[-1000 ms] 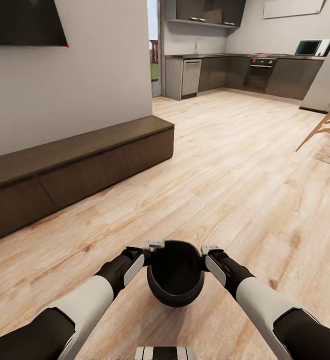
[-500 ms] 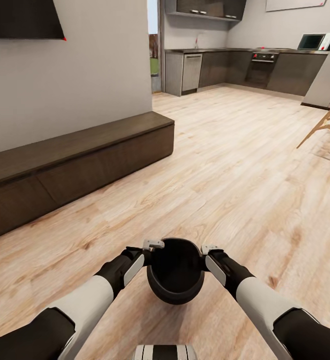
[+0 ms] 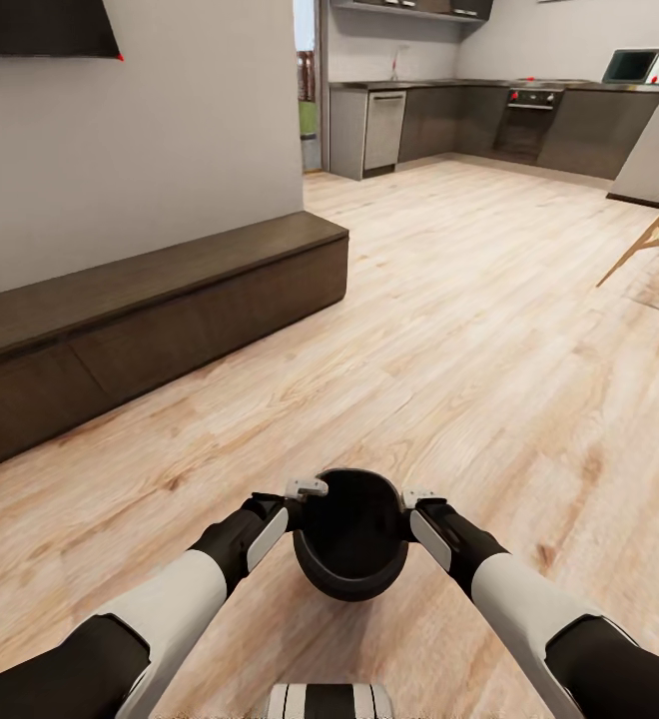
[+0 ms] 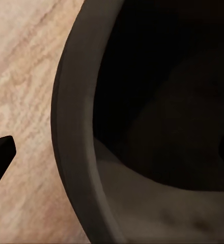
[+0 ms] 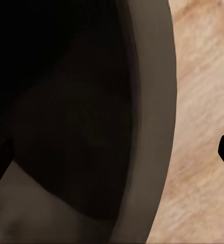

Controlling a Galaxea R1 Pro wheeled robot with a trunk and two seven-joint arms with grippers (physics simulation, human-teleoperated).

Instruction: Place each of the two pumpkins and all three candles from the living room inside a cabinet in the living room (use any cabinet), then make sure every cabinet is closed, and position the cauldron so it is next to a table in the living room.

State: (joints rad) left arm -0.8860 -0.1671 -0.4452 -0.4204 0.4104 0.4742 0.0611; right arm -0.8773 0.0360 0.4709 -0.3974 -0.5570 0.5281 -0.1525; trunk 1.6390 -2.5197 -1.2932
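On the wood floor (image 3: 489, 330), the cauldron (image 3: 350, 559) stands between both arms, mouth tilted toward the camera. The left gripper (image 3: 305, 491) is open around the cauldron's left rim; the right gripper (image 3: 417, 498) is open around its right rim. The cabinet (image 3: 150, 320) stands well apart, ahead-left of the cauldron, drawers closed, against the wall (image 3: 170, 140).

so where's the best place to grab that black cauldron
By its rim, one claw on each side. The cauldron has bulging round sides but a thin lip, and the left claw and right claw sit at opposite edges of the wide mouth.
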